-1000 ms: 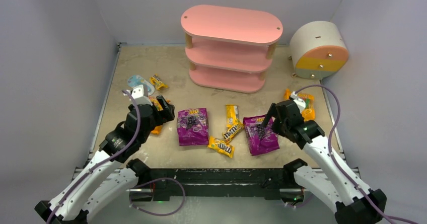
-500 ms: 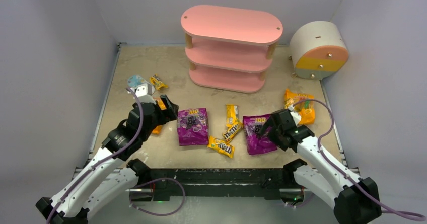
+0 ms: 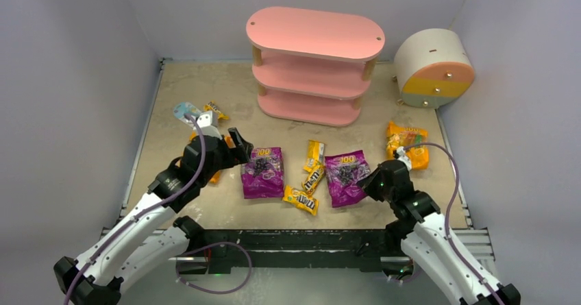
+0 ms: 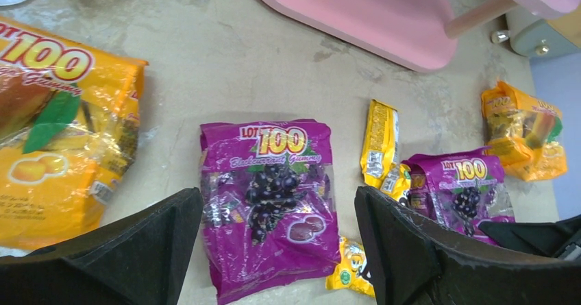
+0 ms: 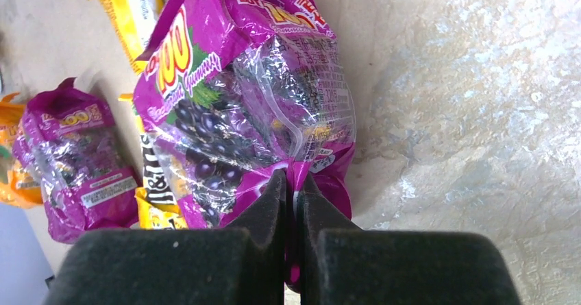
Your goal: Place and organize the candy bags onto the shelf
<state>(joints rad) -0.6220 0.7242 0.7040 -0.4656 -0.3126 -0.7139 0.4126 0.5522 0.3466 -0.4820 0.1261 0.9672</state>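
My right gripper [image 5: 293, 188] is shut on the near edge of the right purple bag [image 3: 344, 176], which is crumpled and tilted up in the right wrist view. Over the left purple bag [image 4: 270, 209] my left gripper [image 4: 276, 195] hangs open and touches nothing. An orange bag [image 4: 55, 127] lies left of it, partly under the left arm. A second orange bag [image 3: 407, 144] lies at the right. Three yellow M&M's packets [image 3: 312, 178] lie between the purple bags, and another one [image 3: 214, 111] at the far left. The pink shelf [image 3: 315, 65] stands at the back, its boards bare.
A round cream drawer unit [image 3: 433, 68] stands right of the shelf. A flat light-blue-and-white item [image 3: 185, 110] lies at the far left by the yellow packet. Grey walls close in the table on the left, back and right.
My right gripper has shut on the right purple bag's near edge, and the bag has shifted a little to the left. My left arm has moved right, toward the left purple bag.
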